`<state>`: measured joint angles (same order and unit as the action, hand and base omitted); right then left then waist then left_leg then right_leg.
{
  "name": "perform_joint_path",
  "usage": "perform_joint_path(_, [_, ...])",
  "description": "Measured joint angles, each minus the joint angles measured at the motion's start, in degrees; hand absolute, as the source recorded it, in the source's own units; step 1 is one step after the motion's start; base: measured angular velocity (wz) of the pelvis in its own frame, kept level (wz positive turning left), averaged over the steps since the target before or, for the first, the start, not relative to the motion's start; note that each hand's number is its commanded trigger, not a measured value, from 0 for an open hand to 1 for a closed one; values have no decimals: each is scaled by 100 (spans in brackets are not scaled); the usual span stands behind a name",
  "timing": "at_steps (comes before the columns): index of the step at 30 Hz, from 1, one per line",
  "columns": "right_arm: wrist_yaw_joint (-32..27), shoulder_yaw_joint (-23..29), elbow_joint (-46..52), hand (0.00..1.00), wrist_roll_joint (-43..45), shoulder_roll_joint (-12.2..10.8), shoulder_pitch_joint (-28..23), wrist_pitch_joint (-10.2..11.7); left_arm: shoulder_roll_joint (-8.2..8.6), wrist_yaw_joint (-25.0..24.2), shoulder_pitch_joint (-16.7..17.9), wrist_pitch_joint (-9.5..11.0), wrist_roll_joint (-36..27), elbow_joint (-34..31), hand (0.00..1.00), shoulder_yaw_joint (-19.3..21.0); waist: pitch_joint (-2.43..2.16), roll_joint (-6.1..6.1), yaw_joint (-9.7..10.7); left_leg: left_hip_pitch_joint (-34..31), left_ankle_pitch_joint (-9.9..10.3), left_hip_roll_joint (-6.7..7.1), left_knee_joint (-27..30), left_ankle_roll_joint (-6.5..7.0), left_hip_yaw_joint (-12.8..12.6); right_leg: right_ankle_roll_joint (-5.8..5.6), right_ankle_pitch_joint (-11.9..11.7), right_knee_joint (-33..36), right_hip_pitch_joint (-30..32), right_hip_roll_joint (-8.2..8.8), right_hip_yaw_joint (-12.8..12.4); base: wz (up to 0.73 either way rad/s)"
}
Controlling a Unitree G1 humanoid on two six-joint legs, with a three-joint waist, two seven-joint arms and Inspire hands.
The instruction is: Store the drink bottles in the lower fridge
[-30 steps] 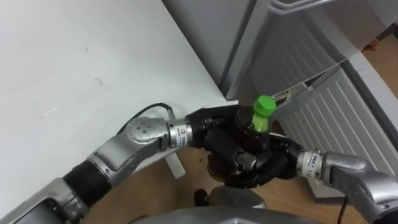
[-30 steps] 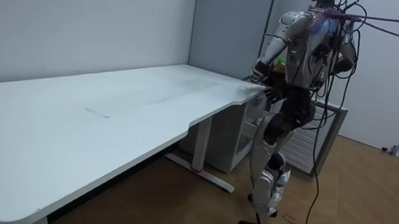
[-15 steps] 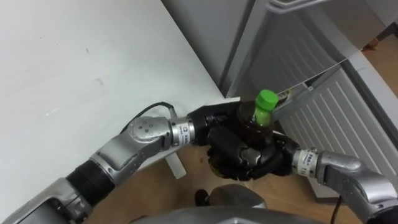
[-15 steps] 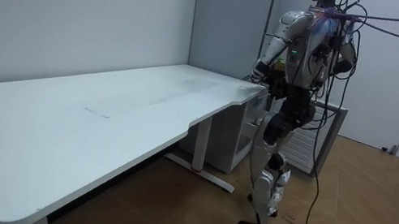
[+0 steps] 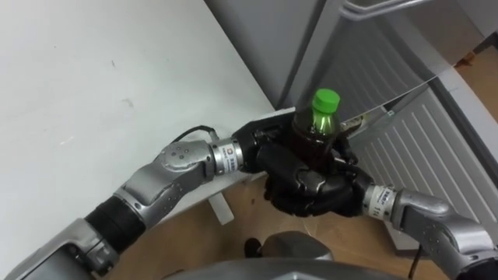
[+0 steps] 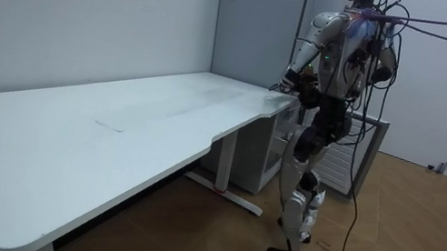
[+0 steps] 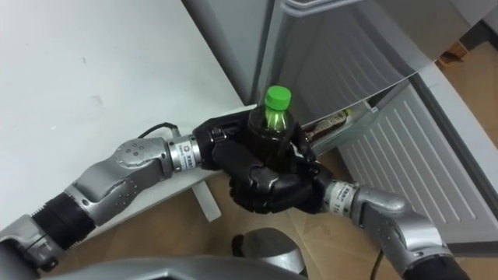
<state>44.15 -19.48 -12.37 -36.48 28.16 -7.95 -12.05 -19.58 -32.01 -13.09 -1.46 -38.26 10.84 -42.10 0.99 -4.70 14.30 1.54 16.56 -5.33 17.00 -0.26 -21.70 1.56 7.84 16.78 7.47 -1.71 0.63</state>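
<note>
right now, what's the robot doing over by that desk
The robot stands at the corner of the white desk beside the fridge. It holds one dark drink bottle with a green cap upright: the left hand and right hand both have fingers curled round it. It is not in the fridge yet.

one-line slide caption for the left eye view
The left hand grips and the right hand closes round a green-capped bottle off the table corner, beside the fridge.

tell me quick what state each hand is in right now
left hand: closed round the green-capped bottle
right hand: still closing round the same bottle, lower down
</note>
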Motion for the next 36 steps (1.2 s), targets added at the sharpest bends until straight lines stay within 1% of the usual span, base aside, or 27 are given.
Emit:
perform_joint_path(3, [3,5,0,100,-1,-38,0,14,24,10,1,0,8,-22,0,51,-4,-17,-2,48,0,0,-35,0,1,-1,-1,-6,-46,-4,12,0])
perform_joint_path(5, [28,20,18,100,-16,-120,11,95,28,30,0,-3,14,-91,0,155,-6,-20,-35,40,0,0,-31,0,6,-1,0,-21,-41,-4,8,0])
perform_joint_path(7, [49,22,23,100,-152,-173,37,130,58,40,-48,-4,14,-132,0,244,-6,-20,-48,41,0,0,-31,0,11,-1,0,-50,-40,-4,5,0])
perform_joint_path(12, [319,34,7,100,-401,-197,45,277,50,46,-64,-186,32,-484,0,366,-18,1,-80,38,0,-17,-33,0,34,-2,-34,-121,-105,-12,33,2])
perform_joint_path(14, [478,44,10,100,-563,-195,-9,396,50,49,-64,-202,35,-655,0,379,-39,35,-70,33,0,-41,-27,0,64,-1,-89,-237,-189,-23,85,12])
perform_joint_path(15, [577,44,22,100,-691,-199,-21,404,50,58,-64,-240,35,-777,0,412,-58,70,-86,15,0,-84,-23,-1,75,-2,-106,-268,-194,-28,98,6])
perform_joint_path(17, [691,53,105,100,-868,-199,-28,405,48,115,-64,-315,35,-1002,0,498,-80,129,-91,19,0,-88,-25,-1,80,0,-124,-302,-210,-34,98,0])
perform_joint_path(19, [764,80,201,100,-981,-199,-27,425,44,144,-64,-327,36,-1191,0,575,-91,166,-94,70,0,-91,-34,-2,82,0,-124,-310,-261,-39,100,0])
perform_joint_path(21, [846,91,208,100,-1067,-202,-15,504,46,170,-64,-327,35,-1338,0,621,-92,173,-95,132,-1,-94,-44,-4,81,1,-123,-321,-328,-44,102,0])
perform_joint_path(25, [975,215,230,100,-1074,-220,-52,514,44,192,-64,-329,28,-1637,0,823,-90,170,-196,182,0,-93,-43,-4,63,1,-123,-312,-350,-37,96,-2])
perform_joint_path(28, [1038,262,230,100,-1088,-225,-128,517,49,195,-64,-325,-5,-2000,0,1086,-83,156,-314,231,0,-92,-81,-5,37,2,-123,-316,-374,-38,94,-1])
perform_joint_path(30, [1088,347,231,100,-1055,-236,-303,502,66,199,-61,-249,-194,-2434,0,1388,-75,142,-454,291,-14,-86,-147,-14,32,4,-122,-315,-374,-39,95,0])
perform_joint_path(31, [1089,366,230,100,-1045,-240,-360,501,69,202,-62,-197,-293,-2525,0,1456,-75,140,-504,305,-15,-87,-164,-14,31,8,-120,-315,-382,-40,98,0])
perform_joint_path(33, [1070,517,231,100,-892,-268,-587,493,110,203,-61,41,-757,-2909,0,1730,-64,121,-583,321,-24,-81,-226,-21,54,11,-117,-311,-436,-37,121,4])
perform_joint_path(34, [1066,547,231,100,-861,-268,-626,493,94,200,-61,86,-860,-2997,0,1804,-63,122,-661,321,-25,-81,-229,-21,55,11,-117,-307,-436,-40,119,0])
perform_joint_path(36, [1026,638,231,100,-844,-268,-759,493,-12,185,-44,234,-1281,-3306,0,2163,-52,98,-777,328,-32,-83,-221,-33,54,12,-118,-313,-425,-47,116,-2])
